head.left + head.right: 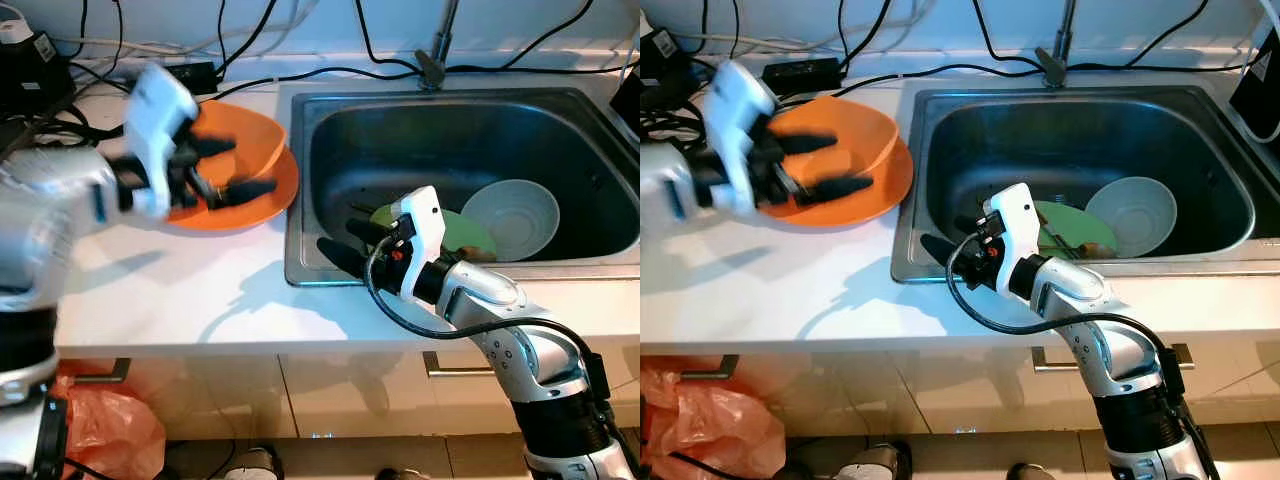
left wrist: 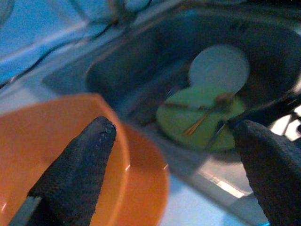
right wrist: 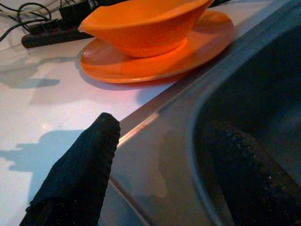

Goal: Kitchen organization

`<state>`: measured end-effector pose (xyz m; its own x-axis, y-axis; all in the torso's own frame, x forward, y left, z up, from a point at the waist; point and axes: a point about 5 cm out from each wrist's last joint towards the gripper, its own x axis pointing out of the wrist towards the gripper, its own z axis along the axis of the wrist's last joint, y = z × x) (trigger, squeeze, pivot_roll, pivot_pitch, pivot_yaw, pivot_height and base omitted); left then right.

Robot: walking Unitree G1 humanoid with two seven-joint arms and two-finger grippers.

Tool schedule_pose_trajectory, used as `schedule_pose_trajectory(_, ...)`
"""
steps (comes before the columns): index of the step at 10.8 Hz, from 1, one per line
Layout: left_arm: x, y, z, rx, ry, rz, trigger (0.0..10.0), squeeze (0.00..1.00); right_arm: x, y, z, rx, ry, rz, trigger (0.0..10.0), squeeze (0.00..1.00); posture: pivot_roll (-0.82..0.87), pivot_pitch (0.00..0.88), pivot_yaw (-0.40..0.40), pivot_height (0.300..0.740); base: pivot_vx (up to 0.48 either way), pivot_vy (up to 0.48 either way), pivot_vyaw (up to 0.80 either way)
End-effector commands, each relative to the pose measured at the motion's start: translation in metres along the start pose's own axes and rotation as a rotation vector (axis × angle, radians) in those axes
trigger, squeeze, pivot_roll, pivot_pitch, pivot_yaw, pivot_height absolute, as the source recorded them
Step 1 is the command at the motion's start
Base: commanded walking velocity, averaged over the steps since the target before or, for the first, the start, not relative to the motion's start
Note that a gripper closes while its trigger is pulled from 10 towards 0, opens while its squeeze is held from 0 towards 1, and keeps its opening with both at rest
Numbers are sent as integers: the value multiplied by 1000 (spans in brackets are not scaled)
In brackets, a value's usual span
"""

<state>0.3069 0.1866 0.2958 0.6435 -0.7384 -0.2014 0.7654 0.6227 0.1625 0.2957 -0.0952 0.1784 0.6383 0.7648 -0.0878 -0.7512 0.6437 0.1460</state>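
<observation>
Your left gripper (image 1: 222, 167) hangs blurred over the white counter (image 1: 180, 290) on the left, its black fingers (image 2: 80, 160) spread wide and holding nothing, poised just above the orange bowl (image 1: 245, 135). That bowl sits tilted on an orange plate (image 1: 270, 195), both close to the left rim of the sink (image 1: 300, 260), with a tangle of black cables (image 1: 150, 45) along the far wall behind them. The pair looks like hard plastic, so expect it to be light, stiff and a bit slick; the bowl could slide on the plate if you nudge it. I'd judge the best hold is across the bowl's rim, one finger inside and one outside, and the plate by its edge afterwards. Nothing can be seen inside the bowl. Moving right, your right gripper (image 1: 350, 238) rests over the near left corner of the sink, its fingers parted and holding nothing, one over the counter edge and the other over the basin as the wrist view shows. In the basin lie a green plate (image 1: 470, 235) with thin sticks on it, possibly chopsticks, and to its right a pale bowl (image 1: 515, 215); it looks empty, and it may be breakable, so lift it gently.
</observation>
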Motion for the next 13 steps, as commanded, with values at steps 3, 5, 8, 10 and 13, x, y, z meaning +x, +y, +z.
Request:
schedule_pose_trajectory(3, -6, 18, 6, 106, -4, 94, 10000, 0, 6, -2, 6, -17, -26, 10, 10000, 0, 127, 74, 40, 740, 0, 0, 0)
schedule_pose_trajectory(5, 2, 42, -26, 168, 124, 239, 10000, 0, 8, -1, 10, -13, -44, 14, 10000, 0, 123, 70, 42, 740, 0, 0, 0)
schedule_pose_trajectory(8, 3, 73, -34, 109, 50, 537, 10000, 0, 5, 1, 9, 2, -51, 13, 10000, 0, 105, 72, 47, 740, 0, 0, 0)
schedule_pose_trajectory(10, -9, 90, -33, 88, 13, 699, 10000, 0, 4, 1, 8, 3, -48, 10, 10000, 0, 104, 76, 46, 740, 0, 0, 0)
schedule_pose_trajectory(13, -25, 112, -48, -108, 10, 910, 10000, 0, 5, 1, 7, 3, -45, 8, 10000, 0, 105, 81, 48, 740, 0, 0, 0)
